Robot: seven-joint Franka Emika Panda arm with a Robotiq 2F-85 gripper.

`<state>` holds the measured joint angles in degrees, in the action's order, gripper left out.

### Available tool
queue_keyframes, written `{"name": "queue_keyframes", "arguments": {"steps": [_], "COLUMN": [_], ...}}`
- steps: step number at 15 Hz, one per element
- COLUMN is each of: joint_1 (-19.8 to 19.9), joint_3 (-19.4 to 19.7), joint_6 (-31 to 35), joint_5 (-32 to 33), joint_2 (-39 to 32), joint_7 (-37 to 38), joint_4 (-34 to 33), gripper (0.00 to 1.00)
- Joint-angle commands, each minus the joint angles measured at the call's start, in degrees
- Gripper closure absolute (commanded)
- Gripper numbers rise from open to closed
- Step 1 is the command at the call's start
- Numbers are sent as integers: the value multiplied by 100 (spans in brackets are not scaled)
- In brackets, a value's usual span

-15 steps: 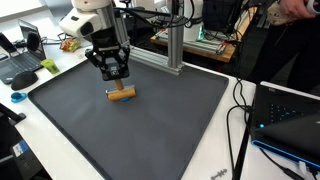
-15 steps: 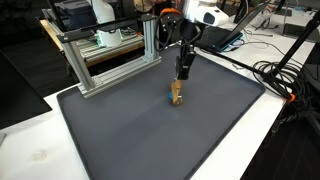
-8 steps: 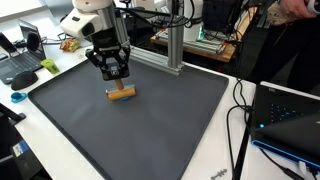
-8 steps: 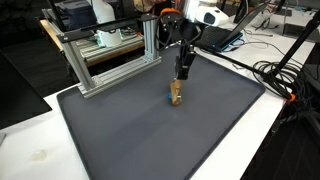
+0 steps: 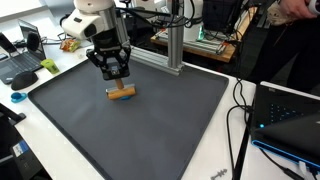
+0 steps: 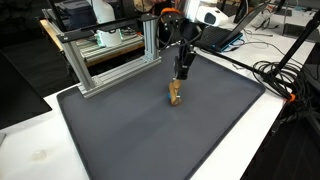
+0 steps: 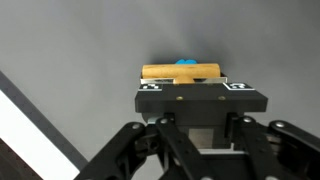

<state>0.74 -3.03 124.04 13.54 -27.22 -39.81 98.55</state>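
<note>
Plenty of open mat [image 6: 150, 140] on every side of the block [image 6: 176, 93], easy passing; frame [image 6: 105, 60] standing along one edge, cables [image 6: 285, 85] crowding another corner

the gripper [image 5: 114, 76] is black, with small white markings. the block [image 5: 121, 95] is orange-tan, with a bright blue patch [image 7: 186, 62] at one edge. the mat [image 5: 150, 125] is plain dark grey, the table [image 6: 35, 150] white, the frame [image 6: 120, 75] silver.

White arm [image 5: 88, 14] w/ black gripper [image 5: 112, 74].
</note>
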Motion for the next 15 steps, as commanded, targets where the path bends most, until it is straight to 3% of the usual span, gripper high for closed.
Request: {"name": "queue_keyframes", "arguments": {"steps": [1, 15], "joint_1": [-23, -70], "joint_3": [118, 224], "joint_6": [-138, -508], "joint_5": [346, 998], "joint_2": [-233, -298], "joint_7": [6, 141], "joint_4": [189, 100], "gripper": [78, 78]}}
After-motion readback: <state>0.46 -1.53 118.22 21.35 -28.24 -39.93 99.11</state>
